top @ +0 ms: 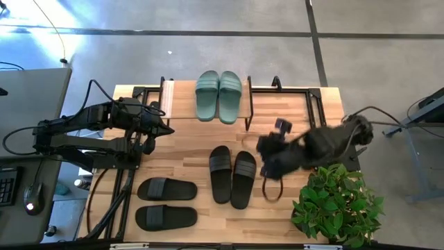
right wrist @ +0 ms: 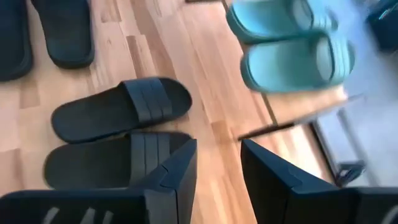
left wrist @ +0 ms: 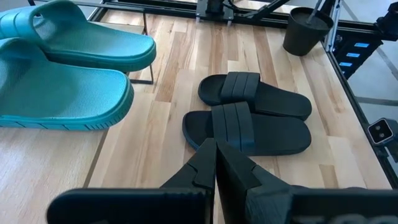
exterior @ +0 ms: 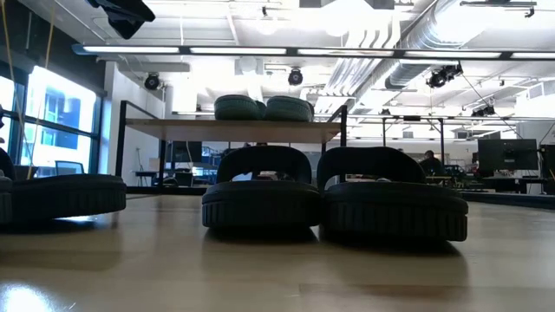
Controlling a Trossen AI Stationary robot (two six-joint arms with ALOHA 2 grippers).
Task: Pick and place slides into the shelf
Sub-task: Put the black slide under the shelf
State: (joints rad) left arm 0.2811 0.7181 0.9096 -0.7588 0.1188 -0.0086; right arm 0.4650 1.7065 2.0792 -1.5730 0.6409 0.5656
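A sage-green pair of slides (top: 218,96) stands on its soles on the shelf's light top board (top: 182,97) at the table's far middle; the low view shows the pair (exterior: 264,107) up on the shelf (exterior: 234,130). One black pair (top: 232,175) lies sole-down mid-table. Another black pair (top: 166,203) lies near the near-left corner. My left gripper (top: 165,129) hovers shut left of the shelf, aimed at the middle black pair (left wrist: 249,118). My right gripper (top: 269,149) hangs open just right of that pair (right wrist: 118,130), touching nothing.
A potted plant (top: 336,201) fills the near-right corner. A dark cable loop (top: 272,189) hangs from my right arm beside it. Black frame rails (top: 291,90) run along the far right of the table. Bare wood shows between the shelf and the middle black pair.
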